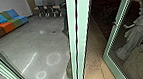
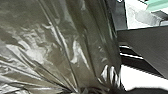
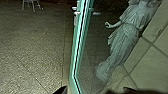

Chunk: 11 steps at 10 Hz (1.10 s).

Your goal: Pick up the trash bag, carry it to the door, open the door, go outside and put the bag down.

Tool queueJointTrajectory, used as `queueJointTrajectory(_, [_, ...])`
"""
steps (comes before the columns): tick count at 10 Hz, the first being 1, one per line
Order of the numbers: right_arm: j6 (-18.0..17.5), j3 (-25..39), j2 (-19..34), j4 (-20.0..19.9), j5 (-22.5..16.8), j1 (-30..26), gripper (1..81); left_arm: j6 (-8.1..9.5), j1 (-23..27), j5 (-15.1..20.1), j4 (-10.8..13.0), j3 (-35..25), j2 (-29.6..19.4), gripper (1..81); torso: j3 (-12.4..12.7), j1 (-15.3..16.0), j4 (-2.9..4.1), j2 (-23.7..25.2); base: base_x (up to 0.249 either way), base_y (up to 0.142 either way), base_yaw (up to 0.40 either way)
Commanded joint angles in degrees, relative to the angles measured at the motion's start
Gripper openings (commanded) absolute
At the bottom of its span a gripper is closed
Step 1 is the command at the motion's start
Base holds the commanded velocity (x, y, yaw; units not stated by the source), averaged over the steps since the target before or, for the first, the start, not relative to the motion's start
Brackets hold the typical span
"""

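Grips the trash bag (image 2: 57, 45) by its gathered plastic in the closed left gripper (image 2: 86, 91), near the open glass door (image 1: 112, 66), probably sparing the right gripper (image 3: 95, 91) for door work; cannot tell the latter's opening or grasp.

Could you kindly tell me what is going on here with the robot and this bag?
The robot is at a glass door that stands open, with a room with a colourful sofa on one side and paved ground on the other. The trash bag is close up at the left wrist, its folds drawn together, so the left arm is probably carrying it. A statue shows through the door's glass.
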<state>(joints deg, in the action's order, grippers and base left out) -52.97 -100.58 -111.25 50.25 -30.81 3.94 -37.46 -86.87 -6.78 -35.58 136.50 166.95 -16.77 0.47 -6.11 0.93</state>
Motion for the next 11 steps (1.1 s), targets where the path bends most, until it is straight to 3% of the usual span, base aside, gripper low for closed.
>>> queueJointTrajectory(1, [0.1,15.7,10.9,-17.2,-9.1,-1.1,81.1,-0.51,0.2,5.6,0.2,-1.1,0.0,1.0,0.0,0.0,0.0,0.0,0.0,0.0,0.0])
queueJointTrajectory(3, [-0.4,26.2,14.8,-20.6,-9.4,7.6,81.1,-0.68,0.2,5.6,0.3,-1.1,-0.1,1.0,0.0,0.0,0.0,0.0,0.0,0.0,0.0])
queueJointTrajectory(4, [-0.6,31.2,15.8,-20.1,-9.3,15.3,81.1,-0.77,0.2,5.5,0.3,-1.1,-0.4,1.0,0.0,0.0,0.0,0.0,0.0,0.0,0.0])
queueJointTrajectory(5, [-0.9,32.5,15.6,-20.3,-7.7,22.1,81.1,-0.86,0.2,5.5,0.3,-1.1,-0.4,1.0,0.0,0.0,0.0,0.0,0.0,0.0,0.0])
queueJointTrajectory(8, [-2.1,30.2,12.1,-20.2,11.8,42.1,81.1,-0.95,0.2,5.5,0.4,-1.1,-0.6,1.0,0.0,0.0,0.0,0.0,0.0,0.0,0.0])
queueJointTrajectory(11, [-2.1,28.0,8.5,-20.1,26.3,56.6,81.1,-0.95,0.2,5.5,0.3,-1.1,-0.7,1.0,0.0,0.0,0.0,0.0,0.0,0.0,0.0])
